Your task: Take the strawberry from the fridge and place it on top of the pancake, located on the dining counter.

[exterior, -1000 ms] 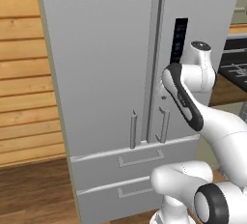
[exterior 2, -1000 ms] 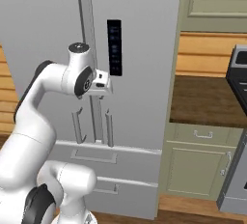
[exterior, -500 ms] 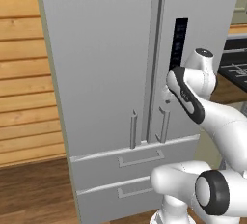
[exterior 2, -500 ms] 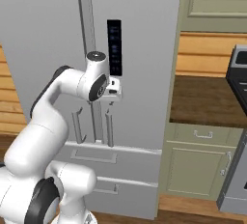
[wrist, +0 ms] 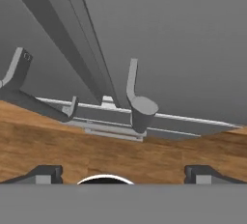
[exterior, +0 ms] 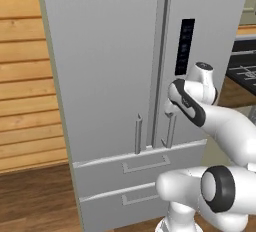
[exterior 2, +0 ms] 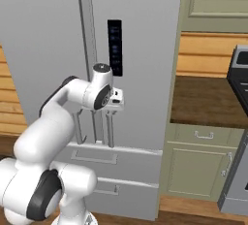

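The fridge [exterior: 115,76] stands with both doors shut. The gripper [wrist: 123,172], jaws spread wide and empty, hangs near the right door handle [wrist: 137,100].

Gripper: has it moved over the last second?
Yes. In the right base view the gripper has shifted right, from in front of the fridge door seam to the right door's handle, below the dispenser panel.

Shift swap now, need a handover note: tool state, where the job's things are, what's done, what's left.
Tool: open, holding nothing, close to the right door handle of the fridge, looking down along it.
Fridge: both doors and both drawers shut.
Done: arm brought up to the handle.
Left: grip the handle, open the door, find the strawberry, carry it to the pancake on the dining counter.
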Controlling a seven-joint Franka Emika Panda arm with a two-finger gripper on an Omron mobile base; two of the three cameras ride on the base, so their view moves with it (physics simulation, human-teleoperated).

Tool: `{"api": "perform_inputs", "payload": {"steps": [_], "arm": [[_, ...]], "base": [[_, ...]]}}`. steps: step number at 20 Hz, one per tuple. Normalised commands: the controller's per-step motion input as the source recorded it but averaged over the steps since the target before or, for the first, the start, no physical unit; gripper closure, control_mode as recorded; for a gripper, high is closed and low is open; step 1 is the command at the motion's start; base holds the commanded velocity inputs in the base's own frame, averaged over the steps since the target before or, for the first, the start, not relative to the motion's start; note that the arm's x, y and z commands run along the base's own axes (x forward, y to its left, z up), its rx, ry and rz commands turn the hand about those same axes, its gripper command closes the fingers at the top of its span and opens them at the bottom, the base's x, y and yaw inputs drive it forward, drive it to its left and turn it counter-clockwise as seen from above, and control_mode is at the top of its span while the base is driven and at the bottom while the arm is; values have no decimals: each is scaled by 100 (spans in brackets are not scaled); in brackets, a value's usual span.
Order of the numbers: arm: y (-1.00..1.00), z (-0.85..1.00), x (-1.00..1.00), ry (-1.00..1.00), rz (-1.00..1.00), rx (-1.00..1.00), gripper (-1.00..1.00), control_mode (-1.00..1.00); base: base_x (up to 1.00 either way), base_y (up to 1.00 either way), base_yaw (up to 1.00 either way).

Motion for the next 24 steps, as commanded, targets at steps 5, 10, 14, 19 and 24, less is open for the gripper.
{"api": "perform_inputs", "payload": {"steps": [5, 10, 14, 19, 24], "arm": [[0, -37, 31, -7, 0, 0, -100, -100], [-3, -22, 45, -13, 0, 0, -100, -100], [-11, -22, 36, -14, 0, 0, -100, -100], [0, -18, 6, 0, 0, 0, -100, -100], [0, -20, 0, 3, 0, 0, 100, -100]], "base": [[0, 0, 0], [0, 0, 0], [0, 0, 0], [0, 0, 0], [0, 0, 0]]}}
